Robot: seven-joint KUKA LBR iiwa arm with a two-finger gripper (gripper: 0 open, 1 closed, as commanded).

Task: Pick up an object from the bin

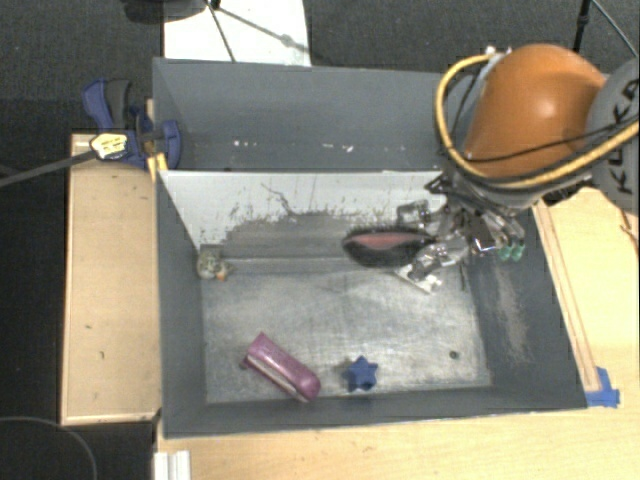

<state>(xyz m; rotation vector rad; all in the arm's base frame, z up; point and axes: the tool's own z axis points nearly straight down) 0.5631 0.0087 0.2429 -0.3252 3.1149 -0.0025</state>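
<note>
My gripper [420, 244] is at the right of the bin, near the back wall. Its metal fingers [427, 272] are shut on the right end of a dark oval thing with a pink top [378, 242]. That thing sticks out to the left and lies level, with a shadow under it. At the front left, far from the gripper, a purple stapler-like block [283, 366] lies on the floor. A small blue star-shaped piece [360, 373] lies just right of it.
A small greenish lump [210, 264] sits at the left where the floor meets the back wall. The arm with its orange dome and looped cables hangs over the bin's right rear corner. The bin's walls slope inward.
</note>
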